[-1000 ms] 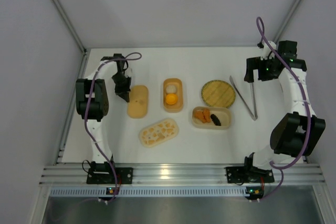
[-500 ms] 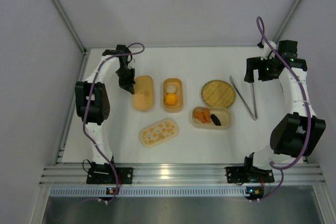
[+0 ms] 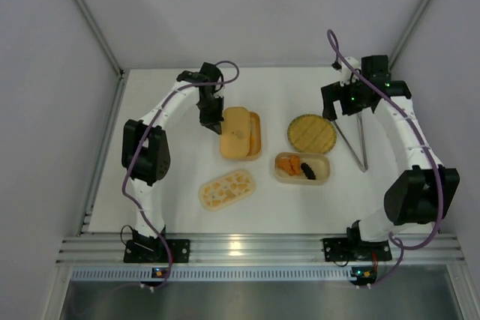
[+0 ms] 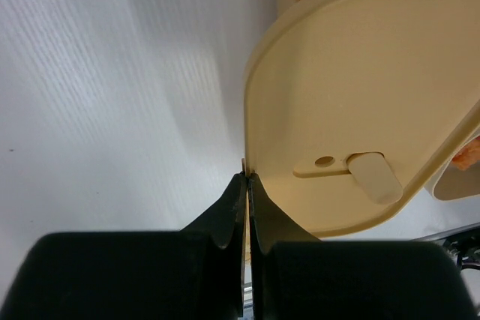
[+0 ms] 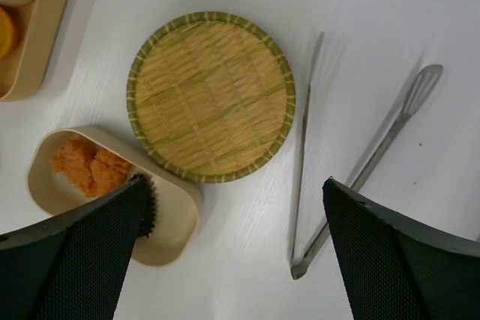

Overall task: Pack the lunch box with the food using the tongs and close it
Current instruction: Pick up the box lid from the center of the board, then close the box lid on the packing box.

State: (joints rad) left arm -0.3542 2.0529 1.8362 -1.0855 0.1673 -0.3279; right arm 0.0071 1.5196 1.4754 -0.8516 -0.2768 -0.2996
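A little left of the table's centre, my left gripper is pinching fully shut on the rim of the cream lid, holding it partly over the lunch box. Toward centre, orange chunks and a dark piece are sitting in the second tray, touching the ribbed plate. Rightmost, my right gripper is hanging wide open and empty. The tongs are lying flat just to its right, slim and silver, long axis running far-to-near with the joint nearest me, so the right arm is judged the closer one.
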